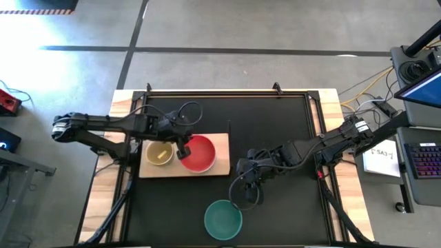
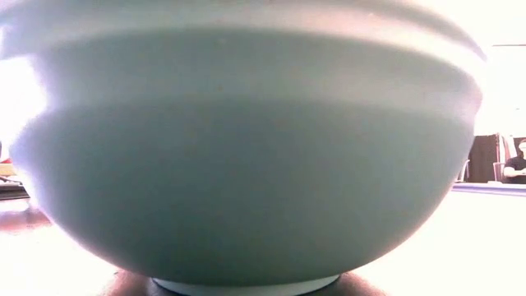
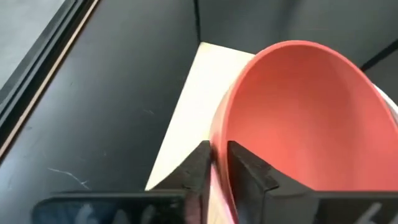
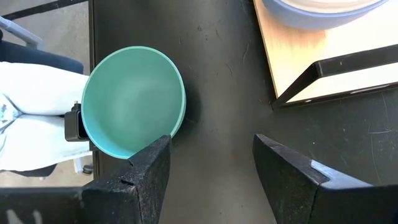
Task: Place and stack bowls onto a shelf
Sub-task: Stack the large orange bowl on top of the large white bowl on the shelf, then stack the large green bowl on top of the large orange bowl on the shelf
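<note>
The light-wood shelf (image 1: 220,142) lies left of the table's middle. A yellow bowl (image 1: 160,153) rests on its left half. The red bowl (image 1: 200,154) is over its right half, and my left gripper (image 1: 184,149) is shut on it. A pale blue bowl (image 4: 317,9) shows on the shelf (image 4: 323,46) in the right wrist view. A pale rim (image 3: 390,107) peeks out beside the red bowl (image 3: 311,112). The teal bowl (image 1: 222,219) stands on its foot near the table's near edge and fills the low view (image 2: 246,148). My right gripper (image 1: 248,187) hovers open between the shelf and the teal bowl (image 4: 134,102). The other bowls are out of view. My left gripper (image 3: 214,165) pinches the red bowl's rim (image 3: 219,146) on the side toward the table's left. One finger is inside the bowl and one outside. The fingers come from the table's left, slanting down. The bowl looks tilted over the shelf; I cannot tell whether it is lifted clear.
A black bracket (image 4: 323,71) runs along the shelf's right edge. The black tabletop (image 1: 275,124) is framed by wooden borders (image 1: 331,103). A person's pale trousers (image 4: 25,118) show beyond the table's near edge. Another person sits far off (image 2: 518,164). A laptop and keyboard (image 1: 424,155) lie to the right.
</note>
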{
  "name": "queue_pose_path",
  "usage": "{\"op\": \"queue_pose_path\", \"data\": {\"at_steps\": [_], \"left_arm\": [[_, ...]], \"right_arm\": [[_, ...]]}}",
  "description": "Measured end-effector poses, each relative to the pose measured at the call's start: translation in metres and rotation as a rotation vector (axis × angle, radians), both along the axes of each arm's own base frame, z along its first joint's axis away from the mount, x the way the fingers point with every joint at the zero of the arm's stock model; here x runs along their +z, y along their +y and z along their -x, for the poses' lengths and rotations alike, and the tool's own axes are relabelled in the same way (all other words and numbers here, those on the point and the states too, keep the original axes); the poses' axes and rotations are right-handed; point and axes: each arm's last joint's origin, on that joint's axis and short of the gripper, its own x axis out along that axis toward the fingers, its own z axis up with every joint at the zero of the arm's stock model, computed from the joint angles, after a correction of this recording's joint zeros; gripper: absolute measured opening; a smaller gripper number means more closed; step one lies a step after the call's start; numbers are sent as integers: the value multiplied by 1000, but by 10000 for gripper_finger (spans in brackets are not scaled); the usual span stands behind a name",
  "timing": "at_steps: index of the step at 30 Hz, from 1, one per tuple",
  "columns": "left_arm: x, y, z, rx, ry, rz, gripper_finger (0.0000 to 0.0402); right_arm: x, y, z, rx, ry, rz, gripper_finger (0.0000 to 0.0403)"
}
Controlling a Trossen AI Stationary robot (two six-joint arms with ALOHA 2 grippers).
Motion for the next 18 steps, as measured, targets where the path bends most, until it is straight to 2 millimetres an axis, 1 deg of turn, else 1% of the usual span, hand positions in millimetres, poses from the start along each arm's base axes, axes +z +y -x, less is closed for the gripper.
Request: {"op": "queue_pose_path", "data": {"at_steps": [7, 10, 12, 16, 18], "left_arm": [[1, 2, 4, -34, 38, -30, 102], [14, 2, 7, -46, 2, -44, 126], [25, 2, 10, -48, -24, -51, 137], [44, 1, 20, -48, -80, -53, 144], [50, 0, 25, -51, -107, -54, 145]], "right_arm": [[0, 0, 0, -1, 0, -1, 215], [0, 0, 0, -25, 4, -20, 215], [0, 0, 0, -83, 17, -60, 215], [-3, 2, -3, -248, 61, -162, 215], [-10, 6, -5, -319, 94, -200, 215]]}}
